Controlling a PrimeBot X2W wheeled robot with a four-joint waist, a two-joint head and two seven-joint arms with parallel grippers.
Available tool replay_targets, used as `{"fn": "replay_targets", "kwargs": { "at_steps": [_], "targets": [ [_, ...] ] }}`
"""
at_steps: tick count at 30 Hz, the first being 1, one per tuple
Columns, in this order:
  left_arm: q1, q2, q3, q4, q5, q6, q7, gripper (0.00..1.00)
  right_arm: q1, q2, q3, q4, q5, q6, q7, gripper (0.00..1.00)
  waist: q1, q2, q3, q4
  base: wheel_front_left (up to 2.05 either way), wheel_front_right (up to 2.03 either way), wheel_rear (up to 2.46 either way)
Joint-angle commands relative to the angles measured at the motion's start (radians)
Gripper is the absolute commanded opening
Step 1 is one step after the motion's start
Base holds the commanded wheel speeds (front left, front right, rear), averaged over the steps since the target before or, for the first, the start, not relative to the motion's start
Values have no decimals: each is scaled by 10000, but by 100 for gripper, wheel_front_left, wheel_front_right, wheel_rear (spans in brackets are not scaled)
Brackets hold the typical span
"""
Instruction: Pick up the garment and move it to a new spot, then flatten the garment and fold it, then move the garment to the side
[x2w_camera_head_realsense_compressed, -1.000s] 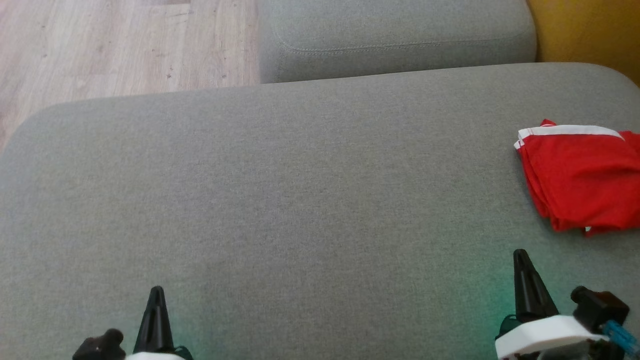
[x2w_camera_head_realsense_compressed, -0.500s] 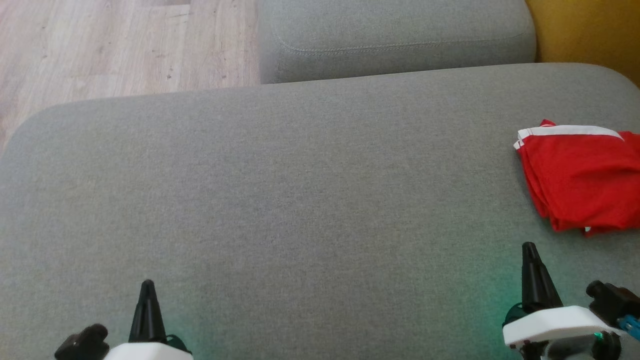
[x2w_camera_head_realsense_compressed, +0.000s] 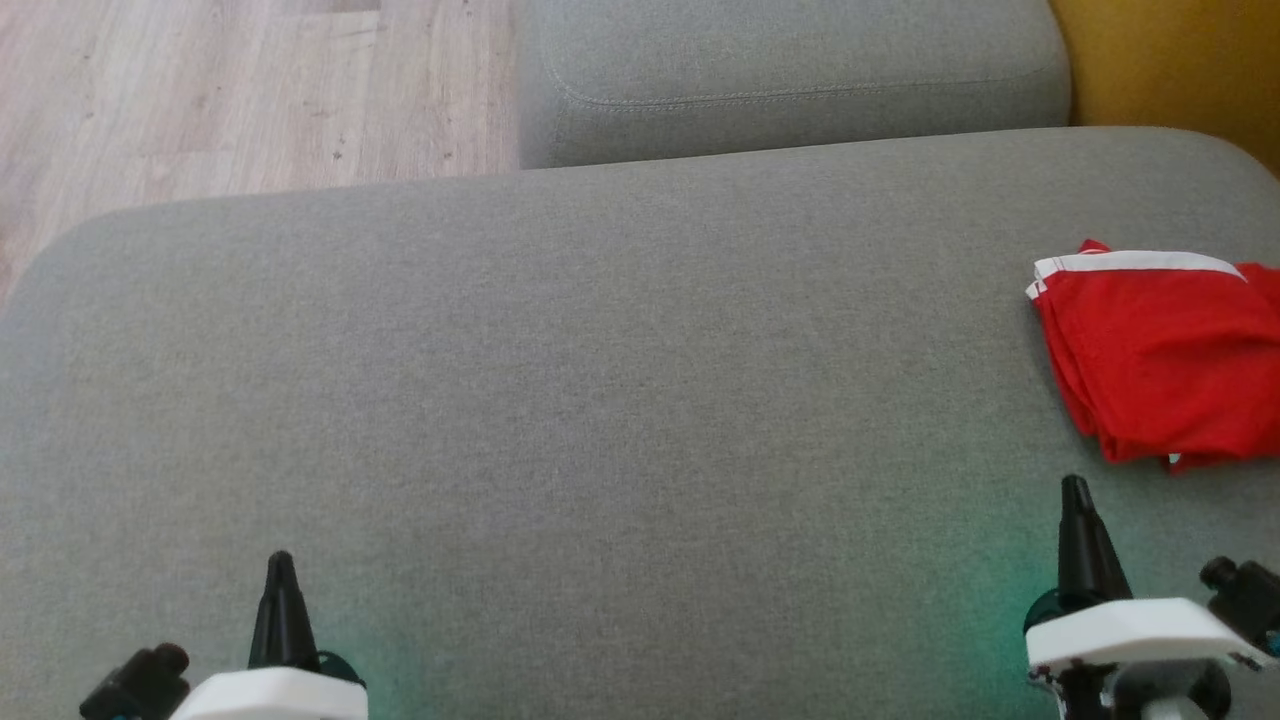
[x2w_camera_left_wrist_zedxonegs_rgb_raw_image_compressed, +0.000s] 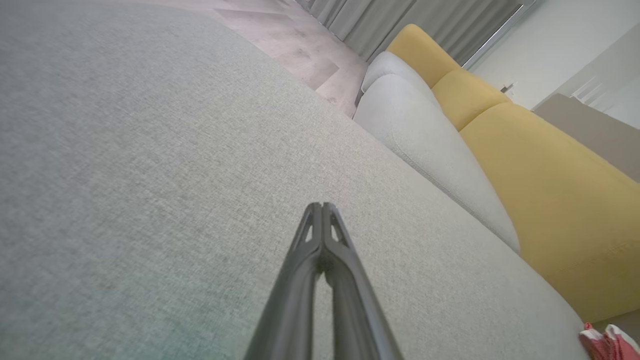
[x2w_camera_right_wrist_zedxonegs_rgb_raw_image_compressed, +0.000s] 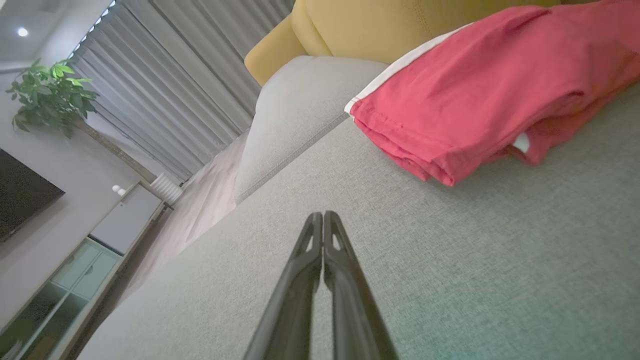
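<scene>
At the right edge of the grey seat cushion (x2w_camera_head_realsense_compressed: 600, 380) lies the red garment (x2w_camera_head_realsense_compressed: 1165, 360), folded into a compact stack that runs past the head view's border. Layered edges show along the side facing the cushion's middle. A white band (x2w_camera_head_realsense_compressed: 1135, 262) trims the far edge, and a small white tag shows at the near edge. The folds look slightly uneven.

The left gripper (x2w_camera_head_realsense_compressed: 281, 558) and right gripper (x2w_camera_head_realsense_compressed: 1075, 487) sit low over bare cushion, fingers pressed together and holding nothing. The right one is near the garment but apart from it.

Judgement: folding and the move aside appear done, so the last step is closing out. The next move calls only for staying clear of the stack, or for a light re-squaring if neatness is required.
</scene>
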Motion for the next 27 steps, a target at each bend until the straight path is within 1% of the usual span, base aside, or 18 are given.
{"fn": "replay_targets", "kwargs": {
  "at_steps": [1, 27],
  "targets": [
    [-463, 17, 225, -371, -318, -58, 53, 0, -493, -199, 17, -342, 378, 33, 95, 0, -1, 0, -2, 0, 0, 0, 0],
    [-834, 15, 547, -593, -3278, -165, 819, 0, -873, -238, -188, -383, 3658, 49, 814, 0, -1, 0, -36, -13, 0, 0, 0]
  ]
}}
